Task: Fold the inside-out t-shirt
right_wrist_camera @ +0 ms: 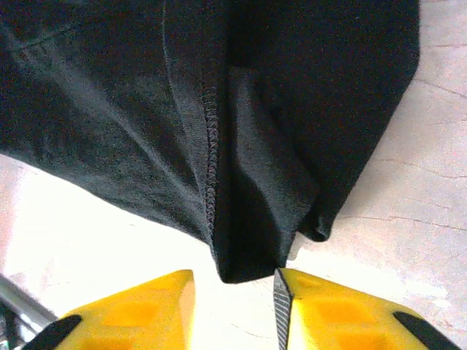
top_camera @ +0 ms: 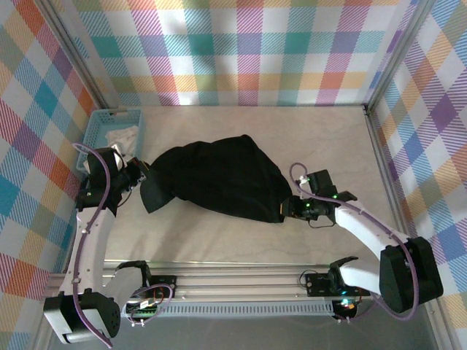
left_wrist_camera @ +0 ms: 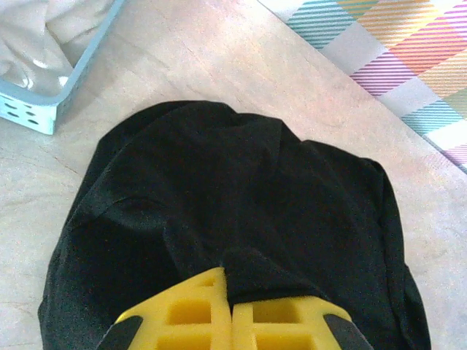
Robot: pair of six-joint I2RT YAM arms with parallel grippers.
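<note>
the t-shirt [top_camera: 215, 179] lies in a rumpled, rounded heap at the middle of the pale, faintly veined table [top_camera: 321, 138], stretched between the two arms. it is matte black cotton, soft and creased, with no print showing on the side that faces up.

the left gripper [top_camera: 135, 173] sits at the heap's left end. in the left wrist view its yellow foam-like pads [left_wrist_camera: 190, 317], moulded with square recesses, are pressed together, and a small tuck of the black cloth [left_wrist_camera: 241, 219] runs into the line where they meet, so the jaws pinch the shirt's edge. from there the fabric fans out in broad, shallow folds.

the right gripper [top_camera: 293, 208] is at the heap's lower right corner. in the right wrist view its two yellow fingers [right_wrist_camera: 139, 310] stand spread, with bare table between them. a pointed corner of the shirt [right_wrist_camera: 219, 109] hangs down to the gap, its tip just beside the dark ribbed inner face of the right-hand finger. a raised overlock seam with exposed stitching runs down the cloth to that corner.

a light-blue plastic basket [top_camera: 98, 125] with slotted walls stands at the far left, holding a crumpled white cloth [top_camera: 120, 137].
</note>
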